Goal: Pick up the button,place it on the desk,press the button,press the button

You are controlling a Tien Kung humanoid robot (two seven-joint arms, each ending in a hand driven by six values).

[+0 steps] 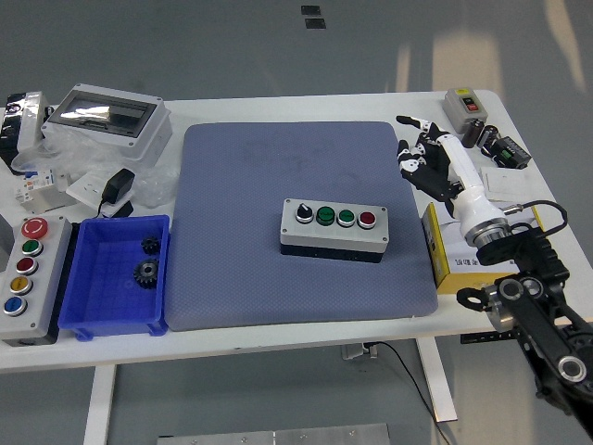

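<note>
A grey push-button box (334, 228) lies flat on the blue-grey foam mat (296, 176), right of the mat's middle and nearer its front edge. Its long axis runs left to right, almost parallel with the near edge of the surface (278, 104), its right end dipping slightly nearer. The buttons face up in a single row: a black selector knob (304, 214) at the left, two green buttons (325, 216) in the middle, a red button (367, 219) at the right.

The right robot hand (419, 154) hangs over the far right corner of the mat, well apart from the box. Its fingers are loosely curled and hold nothing; its white forearm (468, 192) slants back toward the near right, over a yellow carton (477, 269) just beside the mat.

The white surface is crowded. On the left stand a blue bin (93, 283) holding two dark gears (145, 272), a long control station (24, 267) with coloured buttons, a grey enclosure with a clear lid (108, 117), a black power adapter (117, 189) and plastic bags (56, 158). At the far right are a small grey switch box (462, 105) and some black cylindrical parts (487, 134). Beyond the surface lies a grey floor (232, 46) with pale patches of light.
</note>
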